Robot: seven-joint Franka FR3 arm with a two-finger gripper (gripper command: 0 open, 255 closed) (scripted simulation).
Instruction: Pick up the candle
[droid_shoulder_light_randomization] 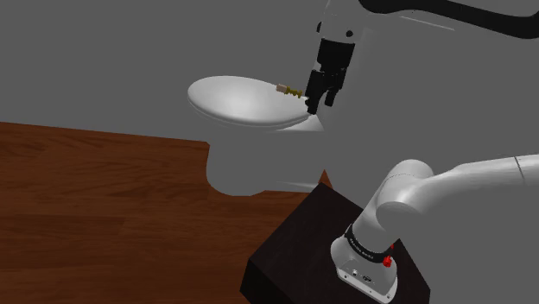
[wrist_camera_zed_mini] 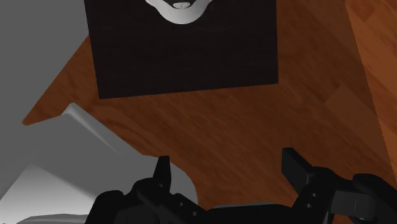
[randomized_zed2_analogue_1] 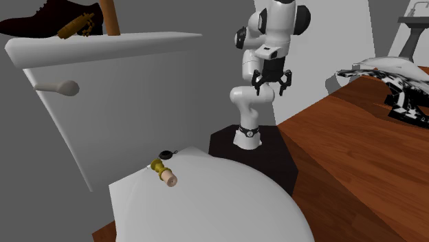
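Grey walls and a wooden floor point(droid_shoulder_light_randomization: 86, 190) are surrounding a white toilet. The candle point(droid_shoulder_light_randomization: 289, 90) is lying sideways on its closed lid point(droid_shoulder_light_randomization: 233, 99). The tool point(droid_shoulder_light_randomization: 318, 105) is hanging wide and empty beside it, likely needing to shift over the candle.

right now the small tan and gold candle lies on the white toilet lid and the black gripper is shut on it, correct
Not quite. The small tan and gold candle does lie on the white toilet lid, but the black gripper is open, not shut on it: the wrist view shows its fingers apart with only brown wooden floor between them.
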